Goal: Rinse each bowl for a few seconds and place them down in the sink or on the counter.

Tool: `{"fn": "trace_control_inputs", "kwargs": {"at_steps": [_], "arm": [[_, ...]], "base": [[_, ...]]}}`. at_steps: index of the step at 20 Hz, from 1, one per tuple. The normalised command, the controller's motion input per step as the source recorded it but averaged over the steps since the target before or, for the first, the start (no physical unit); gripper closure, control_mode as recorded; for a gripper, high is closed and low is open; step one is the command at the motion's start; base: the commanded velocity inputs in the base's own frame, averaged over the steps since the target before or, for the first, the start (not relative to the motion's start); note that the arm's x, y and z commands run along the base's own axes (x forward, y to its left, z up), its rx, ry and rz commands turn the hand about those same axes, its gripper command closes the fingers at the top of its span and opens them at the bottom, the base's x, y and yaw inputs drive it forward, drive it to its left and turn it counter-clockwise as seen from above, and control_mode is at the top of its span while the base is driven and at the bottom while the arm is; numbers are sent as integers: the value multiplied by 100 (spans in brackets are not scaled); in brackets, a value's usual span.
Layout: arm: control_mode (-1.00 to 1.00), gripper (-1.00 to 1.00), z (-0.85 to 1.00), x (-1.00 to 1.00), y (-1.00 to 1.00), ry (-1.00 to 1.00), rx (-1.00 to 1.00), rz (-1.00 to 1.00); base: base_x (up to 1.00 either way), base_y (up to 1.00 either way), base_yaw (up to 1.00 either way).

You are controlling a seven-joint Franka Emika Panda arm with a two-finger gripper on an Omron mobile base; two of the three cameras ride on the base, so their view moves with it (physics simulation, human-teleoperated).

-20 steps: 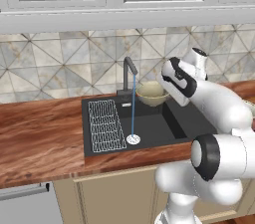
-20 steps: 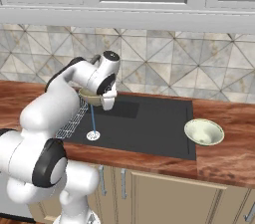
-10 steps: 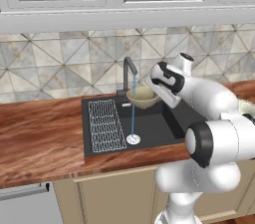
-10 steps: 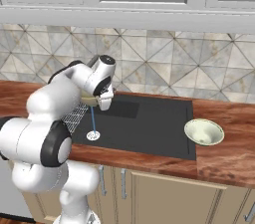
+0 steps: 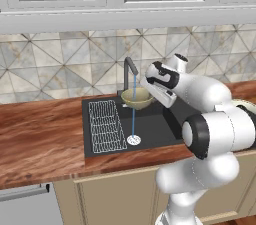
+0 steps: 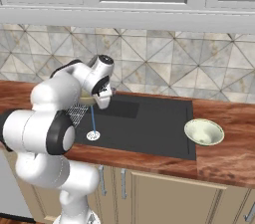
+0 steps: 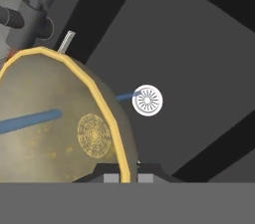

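Olive-yellow bowl [image 5: 137, 99], pinched by the tool [image 7: 128, 173], under faucet [image 5: 130, 67] stream.

Illumination even and diffuse, no distinct source. Rendering sharp, no blur or edge distortion. Soft sheen on worktop [image 5: 45, 139]; sink [image 6: 149, 123] basin dark, shadows faint.

On my screens the counter [image 5: 45, 134] at the left of the left base view looks like polished reddish wood with streaky grain. The sink [image 6: 149, 123] reads as matt black. The olive bowl [image 7: 55, 123] in the hand view seems glazed and speckled; the pale bowl [image 6: 204, 132] at right looks smooth, slightly glossy. The rack [image 5: 106, 125] is thin white wire.
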Motion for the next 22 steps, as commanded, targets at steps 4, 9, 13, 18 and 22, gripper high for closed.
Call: {"fn": "trace_control_inputs", "kwargs": {"at_steps": [4, 9, 13, 18, 22], "arm": [[-100, 100, 11, -26, 24, -3, 2, 6], [-100, 100, 13, -24, 31, -4, 1, 4], [-100, 100, 6, -9, 47, -3, 0, 3], [-100, 100, 1, -3, 54, 0, 0, 4], [-100, 100, 0, -1, 54, 0, 0, 5]], "base": [[0, 0, 0], [0, 0, 0], [0, 0, 0], [0, 0, 0], [0, 0, 0]]}}
